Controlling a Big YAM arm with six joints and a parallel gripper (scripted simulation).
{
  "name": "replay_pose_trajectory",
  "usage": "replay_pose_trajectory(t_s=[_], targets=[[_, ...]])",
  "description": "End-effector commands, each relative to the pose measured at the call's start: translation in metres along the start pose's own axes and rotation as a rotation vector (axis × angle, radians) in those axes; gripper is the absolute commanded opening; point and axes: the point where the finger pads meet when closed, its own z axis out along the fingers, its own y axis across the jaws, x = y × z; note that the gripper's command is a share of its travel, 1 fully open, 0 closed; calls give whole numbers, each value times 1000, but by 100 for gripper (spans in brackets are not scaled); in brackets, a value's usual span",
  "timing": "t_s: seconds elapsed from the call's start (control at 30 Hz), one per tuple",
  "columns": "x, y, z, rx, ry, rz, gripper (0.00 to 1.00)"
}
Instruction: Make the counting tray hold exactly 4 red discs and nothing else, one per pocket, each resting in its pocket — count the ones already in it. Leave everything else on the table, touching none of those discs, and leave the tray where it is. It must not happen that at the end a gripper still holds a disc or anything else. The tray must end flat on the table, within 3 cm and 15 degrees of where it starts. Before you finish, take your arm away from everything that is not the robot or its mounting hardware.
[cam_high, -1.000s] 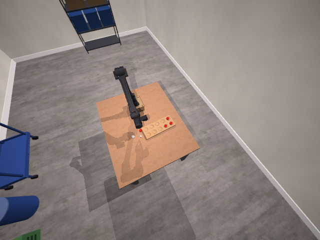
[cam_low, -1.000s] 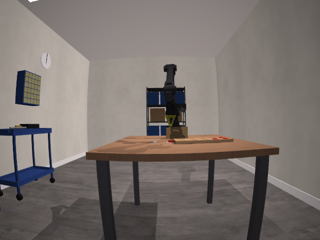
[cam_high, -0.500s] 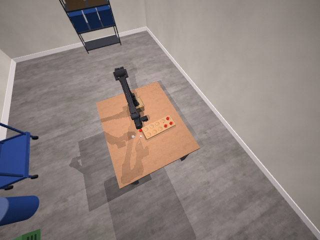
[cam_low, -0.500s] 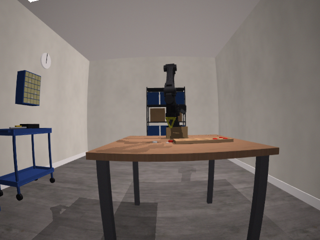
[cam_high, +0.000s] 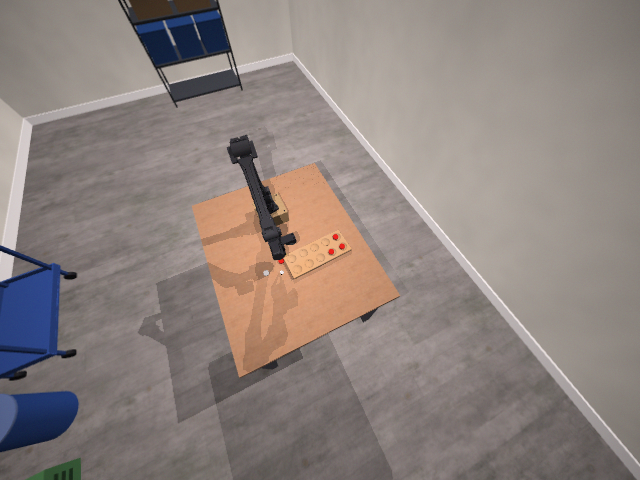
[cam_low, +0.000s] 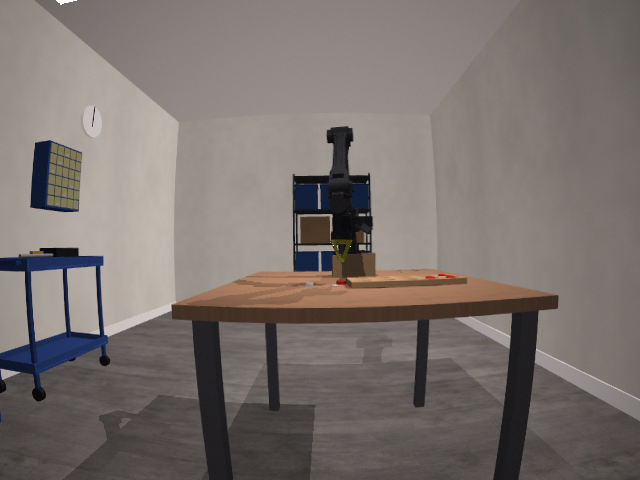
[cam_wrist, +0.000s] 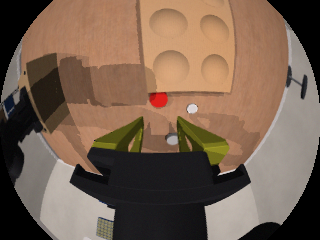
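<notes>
So the counting tray (cam_high: 316, 255) (cam_low: 403, 282) (cam_wrist: 194, 46) lies flat on the worktop, out ahead of my fingers (cam_low: 337, 251) in the wrist view. It's got two rows of five pockets, and the end nearest me has bare pockets. Three red ones are already sitting in it, all up at the end farthest from me: one red disc (cam_high: 330, 251) (cam_low: 430, 277), a second red disc (cam_high: 341, 246) (cam_low: 450, 276) and a third red disc (cam_high: 335, 236) (cam_low: 442, 274).

The loose red disc (cam_high: 281, 260) (cam_low: 341, 282) (cam_wrist: 158, 99) is down on the worktop (cam_high: 336, 304) (cam_low: 361, 299) (cam_wrist: 100, 30), just past my tips in the wrist view, right by the tray's near corner. Can't tell if those two touch.

My fingers are roughly half open, pointing down above the worktop, with nothing in them. A small white piece (cam_high: 281, 272) (cam_low: 334, 285) (cam_wrist: 192, 108) is ahead and off to one side of them, on the worktop. In the wrist view a grey piece (cam_high: 266, 272) (cam_low: 309, 283) (cam_wrist: 172, 139) shows through my gap, but it's lying below, not gripped.

Farther out from my fingers, a wooden block (cam_high: 280, 217) (cam_low: 361, 264) (cam_wrist: 46, 82) sits by my arm's base.
</notes>
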Motion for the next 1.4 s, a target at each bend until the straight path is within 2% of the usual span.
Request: replay_pose_trajectory(t_s=[0.0,0.73,1.37], targets=[[3,-1,11,-4,2,-5,44],[3,0,44,-5,2,-5,44],[3,1,62,-6,1,-4,44]])
